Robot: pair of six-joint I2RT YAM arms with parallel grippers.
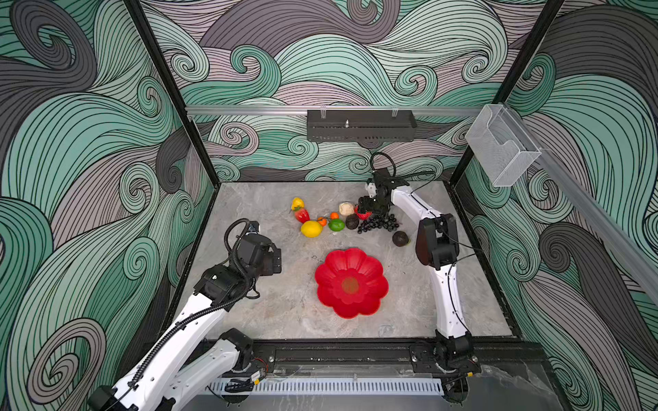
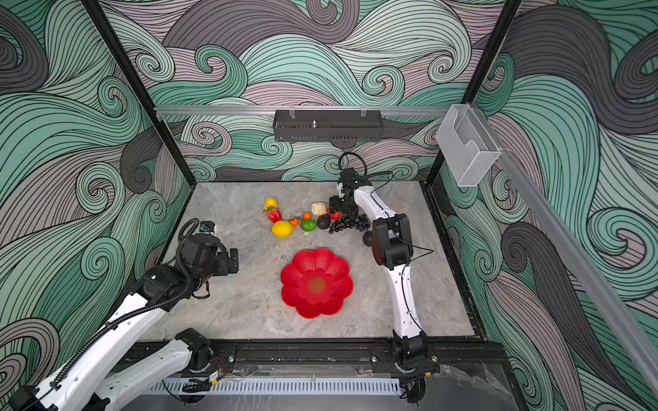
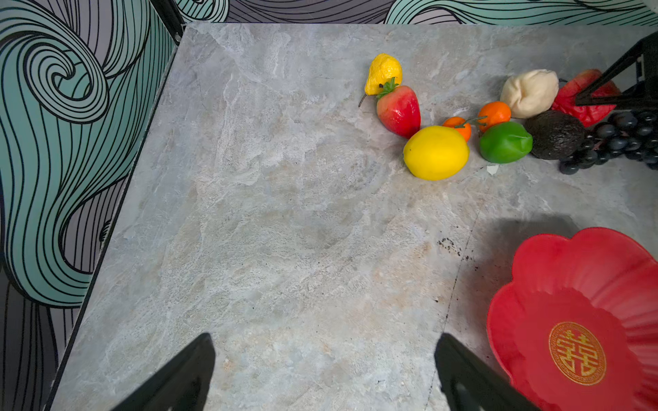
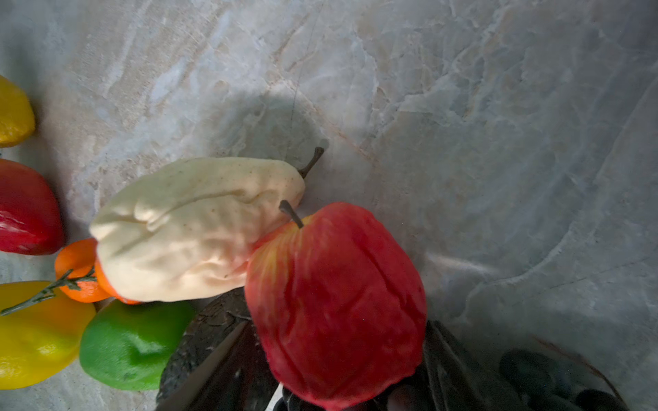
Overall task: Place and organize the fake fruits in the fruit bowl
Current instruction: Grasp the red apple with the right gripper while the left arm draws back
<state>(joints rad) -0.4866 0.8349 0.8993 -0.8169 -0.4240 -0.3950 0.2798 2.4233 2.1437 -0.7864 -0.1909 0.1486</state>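
The red scalloped fruit bowl sits empty at the table's middle front. Behind it the fake fruits lie in a row: yellow pear, strawberry, lemon, two tiny oranges, lime, beige pear, dark avocado and grape bunch. My right gripper is a little above the table, its fingers part open around a red apple. My left gripper hovers open and empty left of the bowl.
A second dark round fruit lies apart, beside the right arm's elbow. Patterned walls close in the table on three sides. A black tray hangs on the back wall, and a clear bin on the right rail.
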